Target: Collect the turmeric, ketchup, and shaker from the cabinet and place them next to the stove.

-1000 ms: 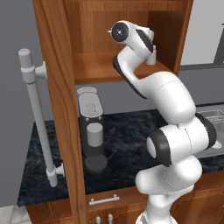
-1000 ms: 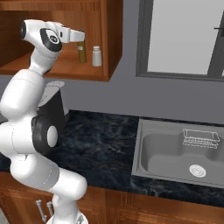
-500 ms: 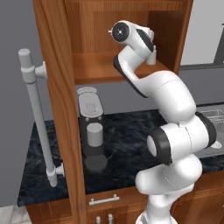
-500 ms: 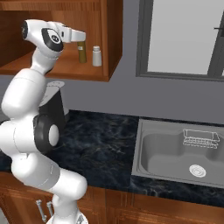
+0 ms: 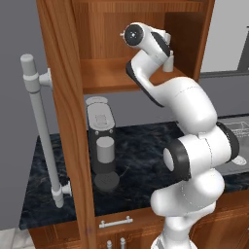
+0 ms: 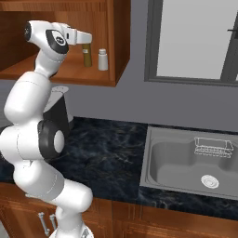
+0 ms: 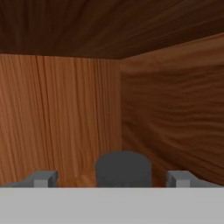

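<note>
Jaws are wide open around the dark-capped jar (image 7: 123,168) in the cabinet (image 6: 114,42).
My gripper (image 7: 113,178) stays open, nothing gripped; first pickup imminent.

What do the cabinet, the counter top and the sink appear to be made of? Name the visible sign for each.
Cabinet: reddish-brown wood with a smooth finish, judging by the grain lines running along its walls and shelf.
Counter top: probably polished stone such as marble or granite, dark with pale veins.
Sink: likely brushed steel, an even matt grey with a soft sheen and a round drain.
</note>
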